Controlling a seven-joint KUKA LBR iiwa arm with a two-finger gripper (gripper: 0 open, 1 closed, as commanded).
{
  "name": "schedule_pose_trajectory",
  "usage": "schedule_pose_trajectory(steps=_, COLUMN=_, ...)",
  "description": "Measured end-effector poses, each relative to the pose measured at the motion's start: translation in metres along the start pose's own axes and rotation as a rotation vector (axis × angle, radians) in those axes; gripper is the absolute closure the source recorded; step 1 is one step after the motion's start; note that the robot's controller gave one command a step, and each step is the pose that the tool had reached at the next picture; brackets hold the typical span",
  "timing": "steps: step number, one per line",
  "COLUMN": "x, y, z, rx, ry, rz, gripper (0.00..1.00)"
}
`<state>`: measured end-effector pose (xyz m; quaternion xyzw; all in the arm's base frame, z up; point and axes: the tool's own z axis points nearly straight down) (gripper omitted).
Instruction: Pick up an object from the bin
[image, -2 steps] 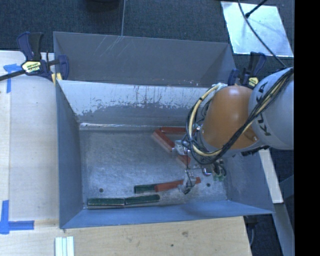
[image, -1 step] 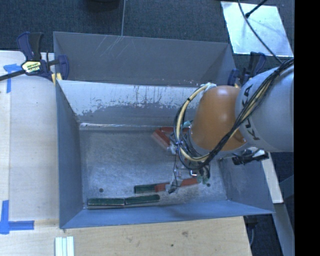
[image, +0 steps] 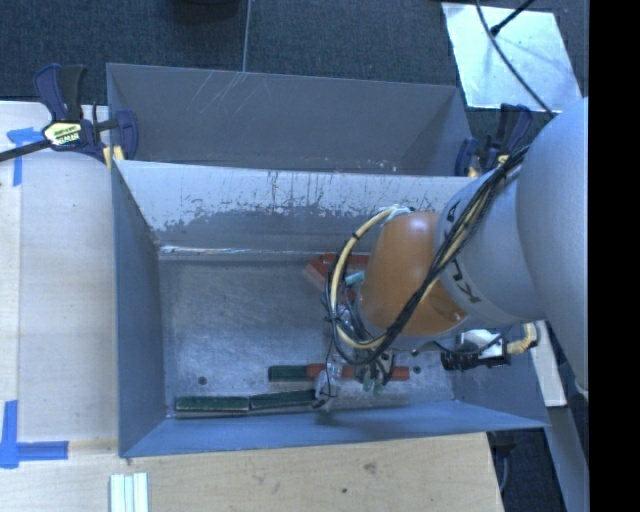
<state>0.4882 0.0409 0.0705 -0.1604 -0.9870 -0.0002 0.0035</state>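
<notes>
Grey bin (image: 140, 300): sloped metal walls funnel the loose things onto the flat floor, so most lie along the six o'clock wall.
Claw (image: 327, 388): low over the floor near that wall, right of centre; whether it is open or closed I cannot tell.
Short green strip (image: 290, 373): flat and dark, its end just beside my claw at nine o'clock; touching or not, I cannot say. I judge it my likeliest pick.
Long green strips (image: 215, 404): two, end to end against the six o'clock wall, off toward eight o'clock from my claw.
Red piece (image: 322, 268): at twelve o'clock, partly behind my orange cover (image: 405, 270).
</notes>
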Motion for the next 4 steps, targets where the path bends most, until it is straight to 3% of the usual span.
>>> schedule_pose_trajectory(steps=1, x=0.0, y=0.0, z=-0.001, rx=0.0, ry=-0.003, rz=-0.004, gripper=0.0)
schedule_pose_trajectory(steps=2, x=0.0, y=0.0, z=0.0, rx=0.0, ry=-0.005, rz=-0.003, gripper=1.0)
schedule_pose_trajectory(steps=3, x=-0.001, y=0.0, z=-0.027, rx=-0.002, ry=-0.012, rz=-0.006, gripper=1.0)
schedule_pose_trajectory(steps=4, x=-0.003, y=0.0, z=-0.08, rx=-0.003, ry=-0.014, rz=-0.008, gripper=1.0)
